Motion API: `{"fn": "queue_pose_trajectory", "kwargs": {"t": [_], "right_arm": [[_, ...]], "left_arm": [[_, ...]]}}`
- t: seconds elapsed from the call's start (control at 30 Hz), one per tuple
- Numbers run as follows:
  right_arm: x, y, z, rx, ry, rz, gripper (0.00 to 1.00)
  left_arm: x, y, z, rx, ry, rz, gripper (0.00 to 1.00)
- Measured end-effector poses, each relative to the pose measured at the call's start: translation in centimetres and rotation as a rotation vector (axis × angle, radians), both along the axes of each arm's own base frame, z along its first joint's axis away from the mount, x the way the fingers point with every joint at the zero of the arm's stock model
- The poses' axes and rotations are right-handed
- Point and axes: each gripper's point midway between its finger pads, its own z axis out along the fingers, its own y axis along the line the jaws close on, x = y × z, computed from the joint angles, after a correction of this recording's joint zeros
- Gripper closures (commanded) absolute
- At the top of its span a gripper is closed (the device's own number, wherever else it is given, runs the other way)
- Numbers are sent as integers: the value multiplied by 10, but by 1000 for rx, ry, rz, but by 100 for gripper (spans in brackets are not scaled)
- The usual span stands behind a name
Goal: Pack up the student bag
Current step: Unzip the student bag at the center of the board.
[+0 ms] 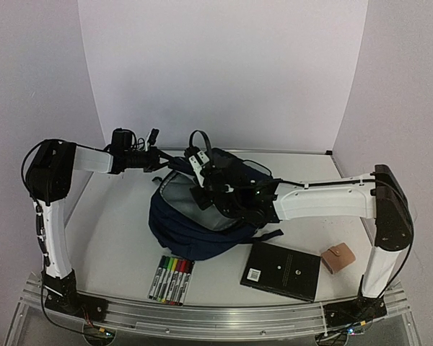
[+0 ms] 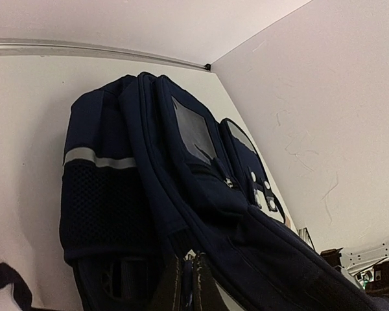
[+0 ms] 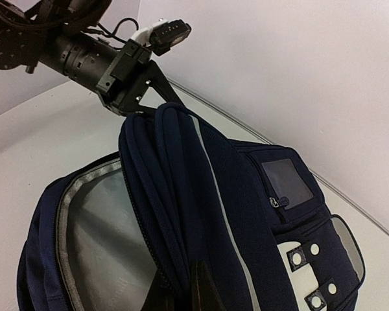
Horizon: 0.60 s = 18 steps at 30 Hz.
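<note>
Student bag (image 1: 195,227) sits mid-worktop (image 1: 112,231), main compartment open, grey lining showing. Left jaws clenched on bag's top edge at its far-left side, navy fabric pinched btwn fingers (image 2: 170,291). Right jaws also clamped tight, on the navy flap edge by the opening, w/ fingers (image 3: 201,288) nipping the fabric. Along near edge: marker set (image 1: 172,279) left of centre, black notebook (image 1: 281,270) & tan wallet (image 1: 339,258) to the right.

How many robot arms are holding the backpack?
2. The left gripper pinches the student bag at its far top edge; the right gripper pinches the open flap near the middle.
</note>
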Motion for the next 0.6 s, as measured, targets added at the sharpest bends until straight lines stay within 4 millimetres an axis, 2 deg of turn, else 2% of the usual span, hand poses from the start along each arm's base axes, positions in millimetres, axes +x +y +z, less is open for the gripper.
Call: {"fn": "queue_pose_trajectory", "kwargs": {"t": [0.17, 0.47, 0.6], "right_arm": [[0, 1, -1, 12, 10, 5, 100], [3, -3, -4, 30, 26, -11, 100], [4, -7, -4, 41, 31, -29, 100]], "left_arm": [[17, -9, -9, -28, 6, -40, 100], [31, -21, -10, -72, -13, -94, 99], [37, -31, -9, -80, -27, -112, 94]]}}
